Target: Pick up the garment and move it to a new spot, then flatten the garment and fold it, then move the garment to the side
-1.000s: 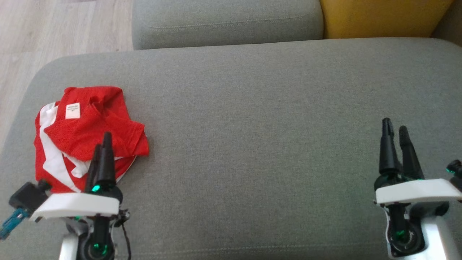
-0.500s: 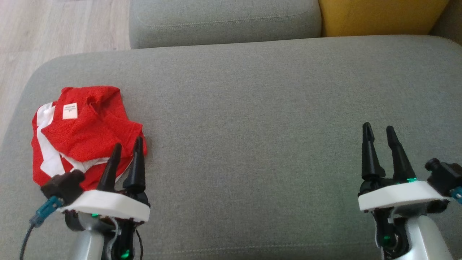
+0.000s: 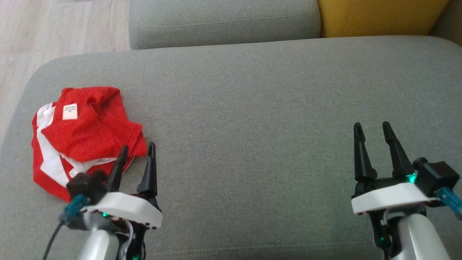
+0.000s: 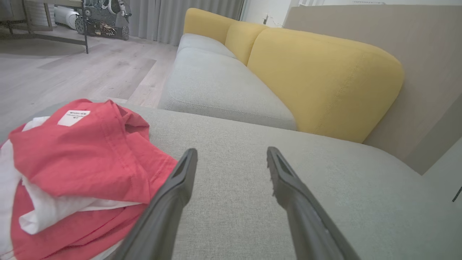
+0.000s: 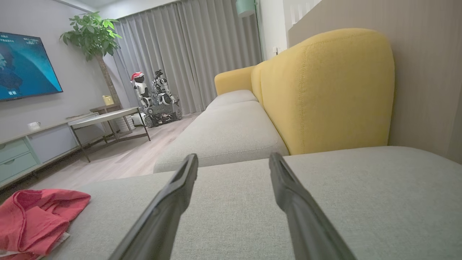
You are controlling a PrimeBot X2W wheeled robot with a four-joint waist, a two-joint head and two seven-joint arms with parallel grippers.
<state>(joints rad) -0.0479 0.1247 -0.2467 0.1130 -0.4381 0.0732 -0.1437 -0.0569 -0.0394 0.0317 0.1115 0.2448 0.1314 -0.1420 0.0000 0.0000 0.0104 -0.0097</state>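
The garment [image 3: 83, 135] is a crumpled heap of red knit cloth with white bands and a small white label [image 3: 70, 111]. It lies on the left end of the grey cushion [image 3: 252, 108], a broad, round-cornered pad of fine woven fabric. Behind it sits a second grey cushion [image 3: 223, 21] with a stitched seam, and beside that a smooth yellow backrest [image 3: 379, 18]. Pale wood floor [image 3: 54, 29] shows past the left edge. The left gripper [image 3: 138, 146] hovers at the heap's lower right corner, its tapered dark fingers spread wide and holding nothing. One finger crosses the red hem in the head view and the other is over bare cushion; whether either touches cloth cannot be told. The right gripper [image 3: 372, 124] is well apart at the right, over bare fabric, also spread and empty. Its wrist view shows grey curtains [image 5: 187, 54], a potted plant [image 5: 92, 32], a screen [image 5: 25, 68] and a low table [image 5: 108, 117] across the room. Nothing lies between the grippers. A second ago the left fingers were already open over the heap; since then they have turned and slid right, off its edge. The right fingers have turned too, and the heap has not shifted.
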